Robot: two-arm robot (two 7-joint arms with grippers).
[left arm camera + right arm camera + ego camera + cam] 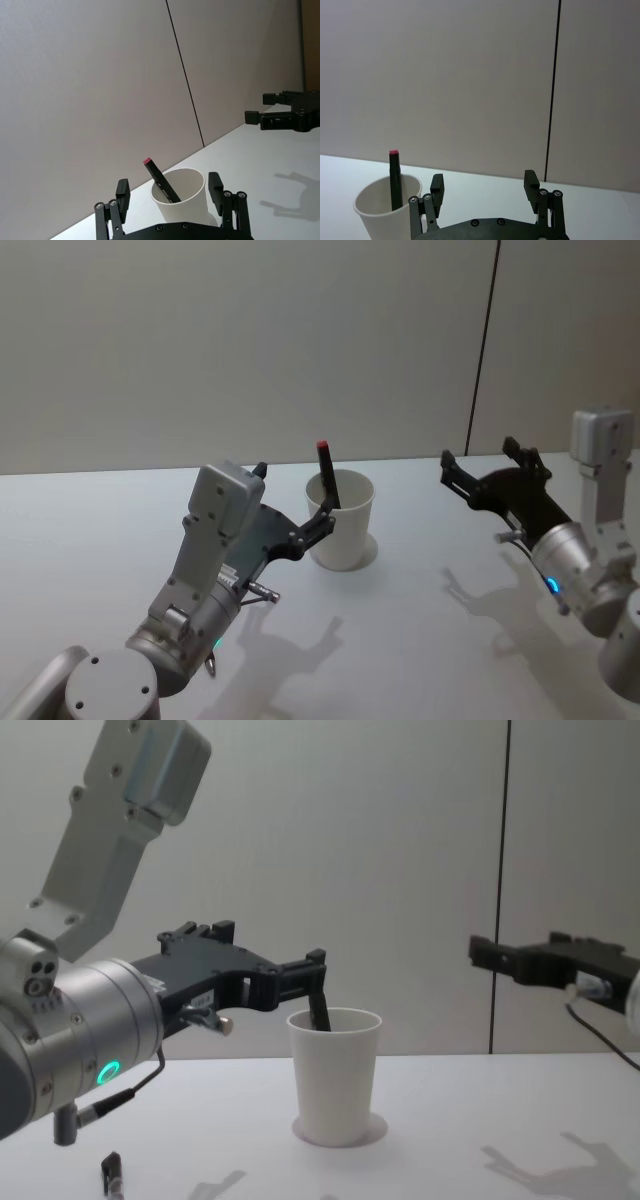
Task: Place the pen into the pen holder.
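We see the pen (327, 476) inside the cup (342, 530). Its lower end is down in the cup, its body leans on the left side of the rim, and its red cap stands out above the rim. The cup stands upright on the table (100, 530), near the middle. The left claw (169, 184) is just beside the cup, at about the height of the rim. Its fingers are spread wide and hold nothing; in the left wrist view they show on either side of the cup, and the pen is free of them. In the head view one finger is very close to the left wall of the cup, and we cannot tell if it touches. The right claw (480, 454) hangs above the table, well apart to the right, also spread and with nothing in it. In our judgement the main part of the task is done, because the pen rests in the cup by itself. What is left, we think, is only to draw the left arm away. This must be done without pushing the cup, which looks light and may tip or slide, and without catching the pen that leans toward that side.
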